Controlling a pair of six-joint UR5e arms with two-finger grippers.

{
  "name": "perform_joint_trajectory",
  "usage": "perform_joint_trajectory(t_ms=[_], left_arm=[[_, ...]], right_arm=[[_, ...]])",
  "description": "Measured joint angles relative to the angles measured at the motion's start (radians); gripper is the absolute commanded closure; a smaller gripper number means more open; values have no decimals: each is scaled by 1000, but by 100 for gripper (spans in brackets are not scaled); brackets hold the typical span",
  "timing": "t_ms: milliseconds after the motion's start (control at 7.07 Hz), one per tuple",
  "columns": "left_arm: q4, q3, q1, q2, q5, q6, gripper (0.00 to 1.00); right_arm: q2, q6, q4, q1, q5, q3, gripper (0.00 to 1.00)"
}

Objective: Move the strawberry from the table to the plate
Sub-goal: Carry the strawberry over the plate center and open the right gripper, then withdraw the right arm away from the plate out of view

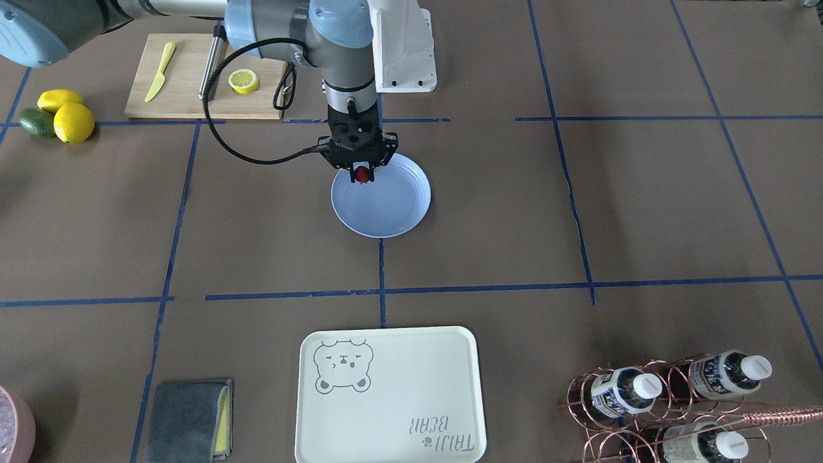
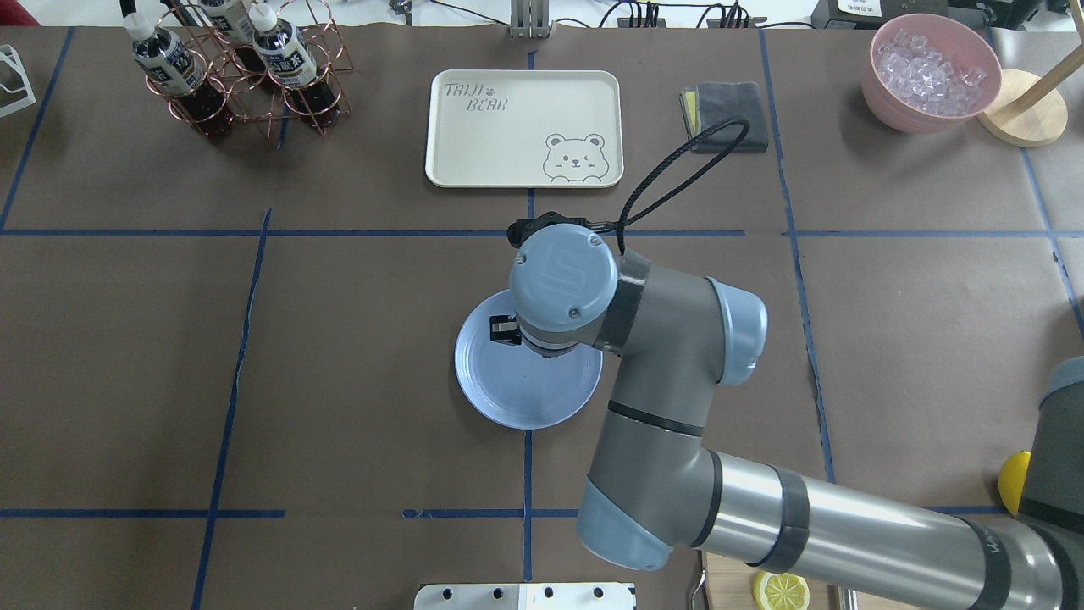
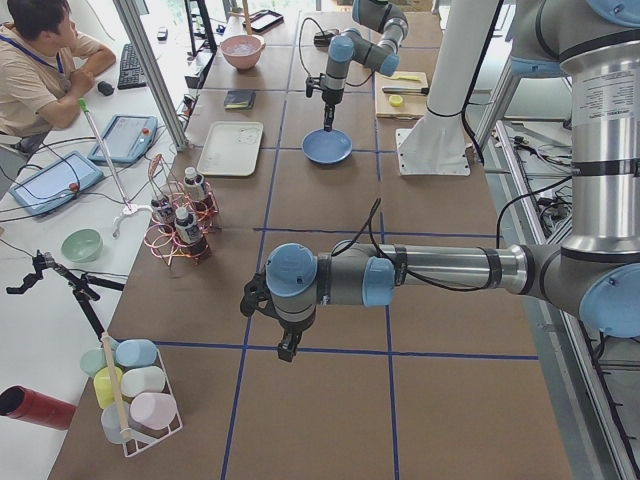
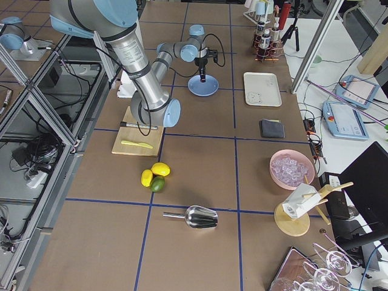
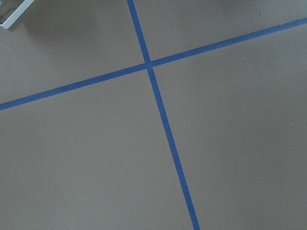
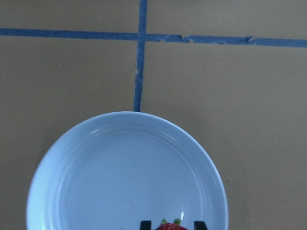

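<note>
**A robot laboratory**

Two big grey industrial arms, the left arm [image 3: 440,268] and the right arm [image 4: 142,66], work at one long desk [image 3: 450,210]. The desk is covered with brown paper and divided into squares by blue tape [image 5: 166,124]. A metal frame post [image 3: 150,72] stands at its edge. Beside it a person [image 3: 40,70] sits at a white side table [image 3: 40,320] with a keyboard [image 3: 131,65] and flat control screens [image 3: 50,182]. Loose cables [image 4: 36,151] lie below the desk.
</note>
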Motion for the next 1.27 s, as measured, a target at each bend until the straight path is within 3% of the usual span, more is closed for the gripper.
perform_joint_trajectory(t_ms=[425, 708, 991, 1274], left_arm=[[-1, 2, 0, 1, -1, 0, 0], [-1, 2, 0, 1, -1, 1, 0], [-2, 2, 1, 1, -1, 0, 0], [-3, 2, 1, 0, -1, 0, 0]], right_arm=[[48, 35, 85, -33, -61, -162, 100], [46, 29, 91, -33, -69, -177, 1], [45, 27, 91, -25, -65, -156, 0], [-12, -14, 82, 53, -9, -23, 0]])
